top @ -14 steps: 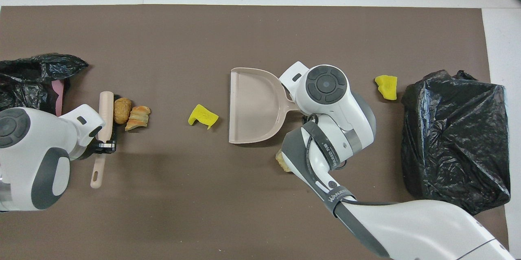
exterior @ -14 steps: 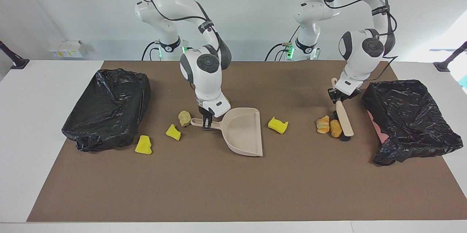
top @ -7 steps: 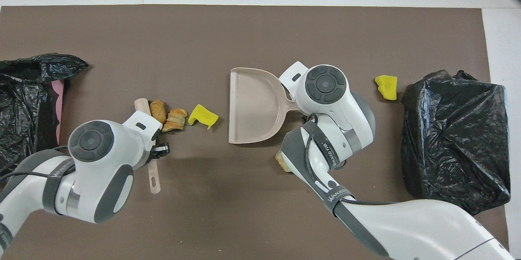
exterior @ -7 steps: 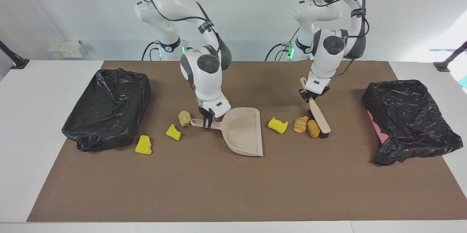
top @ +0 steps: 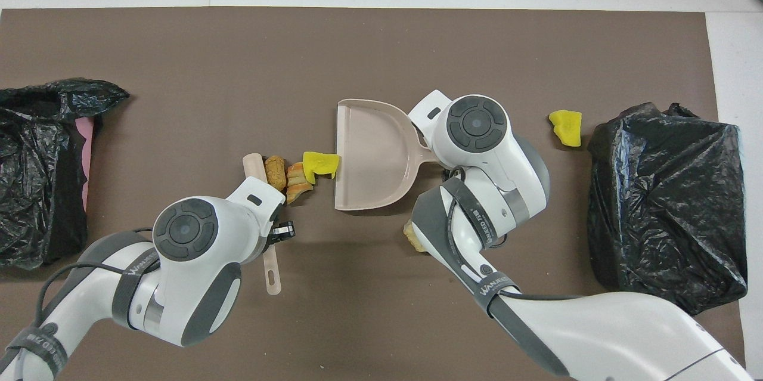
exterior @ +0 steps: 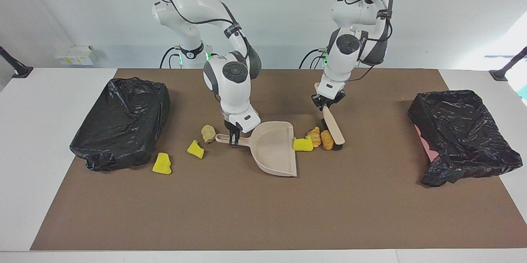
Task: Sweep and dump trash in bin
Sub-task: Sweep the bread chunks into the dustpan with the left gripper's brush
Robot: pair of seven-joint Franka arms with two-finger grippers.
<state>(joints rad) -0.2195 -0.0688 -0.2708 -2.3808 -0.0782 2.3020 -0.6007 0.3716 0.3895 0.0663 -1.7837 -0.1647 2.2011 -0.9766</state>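
Observation:
My right gripper (exterior: 234, 141) is shut on the handle of the beige dustpan (exterior: 273, 147), which lies flat on the mat (top: 372, 154). My left gripper (exterior: 327, 104) is shut on the handle of the brush (exterior: 333, 125), whose bristles rest on the mat. In front of the bristles, two orange-brown chunks (exterior: 321, 138) (top: 285, 175) press against a yellow chunk (exterior: 303, 144) (top: 320, 164) that touches the dustpan's open lip. A beige lump (exterior: 208, 133) and two yellow lumps (exterior: 195, 149) (exterior: 162, 163) lie toward the right arm's end.
A black-bagged bin (exterior: 121, 123) stands at the right arm's end of the brown mat, another (exterior: 463, 135) at the left arm's end, with something pink (exterior: 428, 147) at its side. In the overhead view one yellow lump (top: 566, 126) lies beside the bin (top: 667, 202).
My left gripper has swept the brush toward the dustpan, pushing the two orange-brown chunks into the yellow chunk and all three up to the dustpan's lip. The right arm has not moved.

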